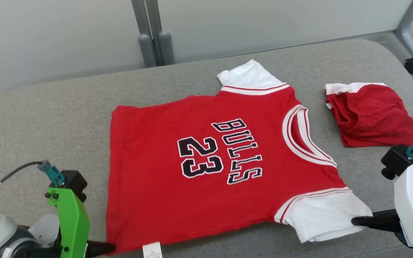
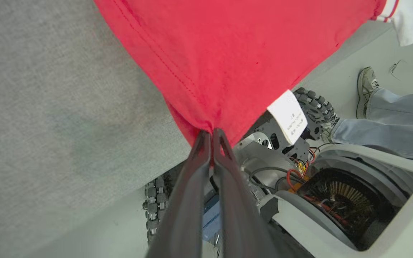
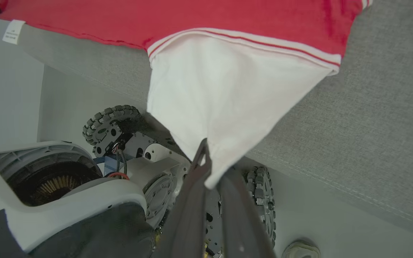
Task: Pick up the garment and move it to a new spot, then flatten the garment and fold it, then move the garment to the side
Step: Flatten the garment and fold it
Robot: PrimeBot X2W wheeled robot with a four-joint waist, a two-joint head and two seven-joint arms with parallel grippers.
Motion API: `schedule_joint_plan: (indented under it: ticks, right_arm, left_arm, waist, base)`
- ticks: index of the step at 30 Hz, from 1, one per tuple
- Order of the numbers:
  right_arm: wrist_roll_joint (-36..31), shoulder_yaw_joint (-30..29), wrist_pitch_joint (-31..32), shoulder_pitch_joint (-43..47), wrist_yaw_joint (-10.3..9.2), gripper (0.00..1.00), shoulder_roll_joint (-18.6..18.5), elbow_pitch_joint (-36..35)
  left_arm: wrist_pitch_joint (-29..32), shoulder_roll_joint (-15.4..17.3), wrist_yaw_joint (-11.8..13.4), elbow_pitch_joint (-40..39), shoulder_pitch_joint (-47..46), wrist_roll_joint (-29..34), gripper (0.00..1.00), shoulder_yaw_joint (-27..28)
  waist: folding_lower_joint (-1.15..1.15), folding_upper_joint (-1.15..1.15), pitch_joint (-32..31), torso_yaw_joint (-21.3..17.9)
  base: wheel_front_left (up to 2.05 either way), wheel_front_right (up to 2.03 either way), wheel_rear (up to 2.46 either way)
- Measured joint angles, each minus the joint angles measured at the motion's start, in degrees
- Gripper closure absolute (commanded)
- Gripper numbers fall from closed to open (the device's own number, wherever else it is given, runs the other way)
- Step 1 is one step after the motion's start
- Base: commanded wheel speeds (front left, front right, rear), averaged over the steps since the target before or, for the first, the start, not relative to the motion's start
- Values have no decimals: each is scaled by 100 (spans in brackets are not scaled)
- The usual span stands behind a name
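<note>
Grey bench (image 1: pixel 48 107) carries jersey (image 1: pixel 199 161), spread flat. Left pincer (image 1: pixel 111 246) clamps its near-left hem corner; right pincer (image 1: pixel 355 221) clamps near white sleeve (image 1: pixel 324 215).

A grey fabric-covered bench (image 1: pixel 48 118) carries red shorts (image 1: pixel 371 114) with white trim, bunched near its right end. Behind it stand pale panels (image 1: pixel 281 21) joined by grey posts (image 1: pixel 156 44), and a black caster (image 1: pixel 412 65). Beyond the bench edge are a person's sneaker (image 2: pixel 367 86) and jeans leg (image 2: pixel 400 118), and what may be another shoe toe (image 3: pixel 301 249).
</note>
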Motion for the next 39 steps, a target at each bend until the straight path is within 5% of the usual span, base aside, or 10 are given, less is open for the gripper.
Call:
schedule_joint_plan:
  ticks: [10, 24, 33, 39]
  right_arm:
    - [97, -345, 283, -427, 0, 100, -89, -68]
    - [280, -800, 637, -1634, 0, 100, 1210, 1793]
    - [281, -861, 564, -2036, 0, 100, 1897, 2639]
    - [213, -878, 488, -2152, 0, 100, 2035, 2883]
  left_arm:
    - [506, 188, 378, -411, -331, -220, 100, 164]
    - [1464, -521, 541, 637, -1751, -186, 100, 290]
    - [1311, -964, 448, 1406, -2153, -102, 100, 442]
    - [1093, -1151, 213, 1856, -2230, -16, 100, 483]
  waist:
    - [0, 0, 406, 96]
    - [1, 0, 1375, 227]
    - [1, 0, 1798, 318]
    - [1, 0, 1901, 357]
  base:
    - [0, 0, 0]
    - [0, 0, 0]
    - [0, 0, 0]
    - [0, 0, 0]
